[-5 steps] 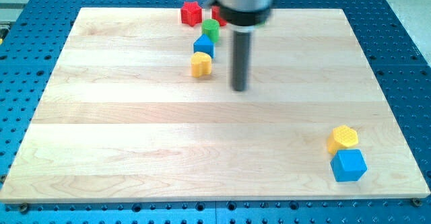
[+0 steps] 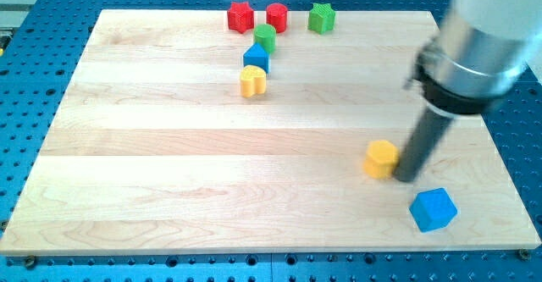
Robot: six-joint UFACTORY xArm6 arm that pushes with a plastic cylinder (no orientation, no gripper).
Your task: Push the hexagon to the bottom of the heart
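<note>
The yellow hexagon [image 2: 381, 157] lies at the board's lower right, slightly blurred. My tip [image 2: 406, 179] is right beside it, touching its right side. The yellow heart [image 2: 252, 81] lies in the upper middle of the board, far to the upper left of the hexagon. A blue cube [image 2: 434, 209] lies just below and right of my tip.
A blue block [image 2: 256, 58] and a green round block [image 2: 265, 36] stand in a line above the heart. A red star [image 2: 240, 16], a red block [image 2: 277, 16] and a green star [image 2: 321, 17] lie along the top edge. The wooden board [image 2: 169, 172] ends close beyond the blue cube.
My rod has swung from beside the heart to the lower right. The yellow hexagon has slid left and a little up, away from the blue cube, which has shifted slightly.
</note>
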